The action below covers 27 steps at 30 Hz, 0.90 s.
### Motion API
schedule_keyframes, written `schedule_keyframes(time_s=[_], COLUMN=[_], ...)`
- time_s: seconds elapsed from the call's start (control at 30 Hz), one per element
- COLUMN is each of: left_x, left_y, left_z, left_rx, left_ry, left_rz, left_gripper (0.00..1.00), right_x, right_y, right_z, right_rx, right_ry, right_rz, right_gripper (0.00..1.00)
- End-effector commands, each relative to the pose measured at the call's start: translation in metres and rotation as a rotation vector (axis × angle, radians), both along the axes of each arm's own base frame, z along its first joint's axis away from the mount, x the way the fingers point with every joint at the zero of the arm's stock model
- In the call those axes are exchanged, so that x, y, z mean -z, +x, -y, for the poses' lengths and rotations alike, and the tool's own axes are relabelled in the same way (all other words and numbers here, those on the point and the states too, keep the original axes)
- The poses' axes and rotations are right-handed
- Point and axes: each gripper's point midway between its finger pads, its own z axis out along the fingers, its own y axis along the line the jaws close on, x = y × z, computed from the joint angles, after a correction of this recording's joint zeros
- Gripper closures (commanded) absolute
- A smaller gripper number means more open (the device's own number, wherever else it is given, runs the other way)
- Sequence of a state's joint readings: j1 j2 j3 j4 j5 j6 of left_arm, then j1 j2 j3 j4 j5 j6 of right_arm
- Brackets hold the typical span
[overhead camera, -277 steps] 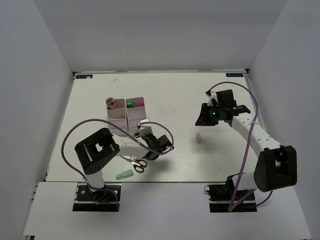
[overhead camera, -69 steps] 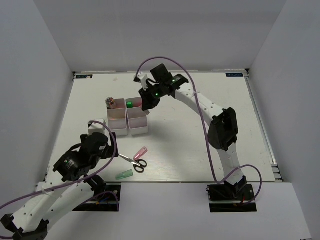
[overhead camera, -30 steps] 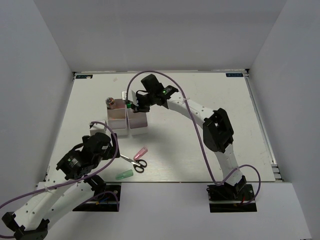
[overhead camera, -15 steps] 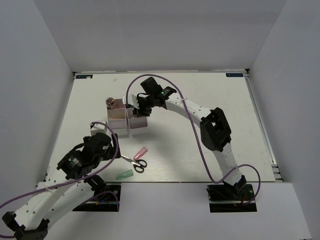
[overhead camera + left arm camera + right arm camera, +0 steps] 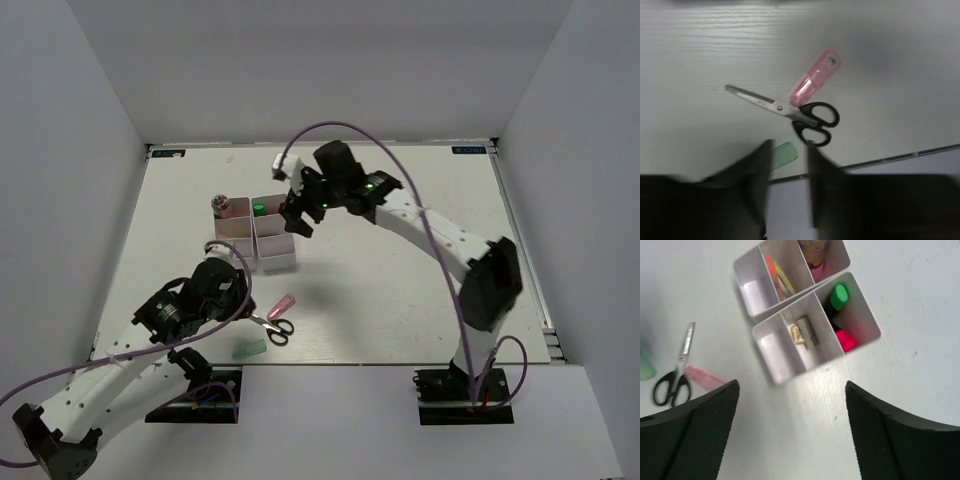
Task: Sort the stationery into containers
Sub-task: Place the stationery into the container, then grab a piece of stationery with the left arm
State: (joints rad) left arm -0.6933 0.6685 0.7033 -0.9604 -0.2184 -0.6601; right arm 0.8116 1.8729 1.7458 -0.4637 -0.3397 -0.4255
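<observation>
White wood-grain table (image 5: 400, 300), plain grey walls (image 5: 330, 70) on three sides, blue label (image 5: 467, 150) at far edge

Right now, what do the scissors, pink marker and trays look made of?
Scissors: shiny grey blades, likely steel; black handles, probably plastic. Pink marker: translucent pink body, looks like plastic. Trays: thin opaque white walls, matte, probably plastic; card not ruled out.

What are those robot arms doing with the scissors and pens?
They're sorting these into the white trays. The right gripper hovers open above the trays, which already hold highlighters, erasers and thin sticks. The left gripper, jaws apart and empty, hangs over the scissors, pink highlighter and green marker left on the table.
</observation>
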Motion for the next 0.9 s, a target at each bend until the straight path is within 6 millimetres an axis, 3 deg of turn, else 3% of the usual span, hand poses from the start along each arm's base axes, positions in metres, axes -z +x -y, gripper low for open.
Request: schedule_keyframes(time_s=[0.0, 0.03, 0.07, 0.1, 0.13, 0.17, 0.23, 0.27, 0.3, 0.33, 0.4, 0.43, 0.47, 0.5, 0.57, 0.63, 0.7, 0.73, 0.77, 0.8, 0.83, 0.87], left_x=[-0.002, 0.000, 0.005, 0.009, 0.017, 0.025, 0.025, 0.025, 0.025, 0.014, 0.005, 0.007, -0.008, -0.003, -0.007, 0.005, 0.016, 0.021, 0.033, 0.049, 0.051, 0.061], left_y=[-0.007, -0.009, -0.009, -0.012, -0.010, -0.006, -0.005, -0.004, -0.004, -0.005, -0.011, -0.013, -0.014, -0.016, -0.018, -0.027, -0.034, -0.038, -0.046, -0.051, -0.048, -0.052], left_z=[0.045, 0.050, 0.053, 0.057, 0.052, 0.043, 0.054, 0.063, 0.064, 0.072, 0.082, 0.085, 0.086, 0.080, 0.070, 0.048, 0.030, 0.033, 0.029, 0.025, 0.033, 0.039], left_rx=[0.113, 0.124, 0.093, 0.102, 0.021, -0.084, -0.054, 0.013, 0.068, 0.120, 0.263, 0.299, 0.311, 0.305, 0.281, 0.175, -0.102, -0.216, -0.249, -0.295, -0.444, -0.436], left_ry=[-0.174, -0.192, -0.206, -0.207, -0.197, -0.170, -0.180, -0.152, -0.105, -0.094, -0.021, 0.009, 0.020, 0.081, 0.144, 0.242, 0.230, 0.170, 0.151, 0.136, 0.015, -0.028], left_rz=[-0.063, -0.078, -0.100, -0.112, -0.124, -0.137, -0.115, -0.093, -0.079, -0.058, -0.095, -0.124, -0.134, -0.189, -0.219, -0.302, -0.333, -0.345, -0.363, -0.370, -0.365, -0.350], left_gripper=[0.44, 0.16, 0.13, 0.10, 0.01, 0.01, 0.03, 0.15, 0.29, 0.52, 1.00, 1.00, 0.96, 0.88, 0.59, 0.55, 0.54, 0.54, 0.46, 0.30, 0.28, 0.28], right_x=[-0.026, 0.005, 0.015, 0.010, 0.005, 0.047, 0.025, 0.044, 0.032, 0.034, 0.031, 0.027, 0.026, 0.028, 0.030, 0.032, 0.037, 0.038, 0.038, 0.039, 0.039, 0.038], right_y=[-0.009, -0.034, -0.044, -0.045, -0.051, -0.070, -0.068, -0.076, -0.084, -0.087, -0.092, -0.088, -0.092, -0.091, -0.085, -0.079, -0.075, -0.074, -0.071, -0.068, -0.067, -0.066], right_z=[0.050, 0.066, 0.076, 0.091, 0.102, 0.119, 0.131, 0.141, 0.143, 0.147, 0.154, 0.157, 0.159, 0.160, 0.166, 0.170, 0.176, 0.177, 0.179, 0.181, 0.183, 0.184], right_rx=[0.213, 0.187, 0.183, 0.212, 0.237, 0.258, 0.278, 0.296, 0.273, 0.284, 0.296, 0.319, 0.319, 0.331, 0.369, 0.404, 0.442, 0.452, 0.469, 0.485, 0.491, 0.499], right_ry=[0.063, 0.015, -0.005, 0.024, 0.042, -0.023, 0.083, 0.066, 0.099, 0.105, 0.132, 0.157, 0.171, 0.175, 0.181, 0.195, 0.199, 0.202, 0.206, 0.207, 0.209, 0.215], right_rz=[-0.169, -0.263, -0.301, -0.320, -0.322, -0.407, -0.357, -0.395, -0.388, -0.410, -0.420, -0.418, -0.413, -0.414, -0.421, -0.436, -0.448, -0.449, -0.448, -0.448, -0.448, -0.452], right_gripper=[0.10, 0.15, 0.42, 0.91, 1.00, 1.00, 1.00, 0.67, 0.54, 0.50, 0.56, 0.60, 0.62, 0.62, 0.62, 0.62, 0.62, 0.62, 0.62, 0.62, 0.61, 0.61])
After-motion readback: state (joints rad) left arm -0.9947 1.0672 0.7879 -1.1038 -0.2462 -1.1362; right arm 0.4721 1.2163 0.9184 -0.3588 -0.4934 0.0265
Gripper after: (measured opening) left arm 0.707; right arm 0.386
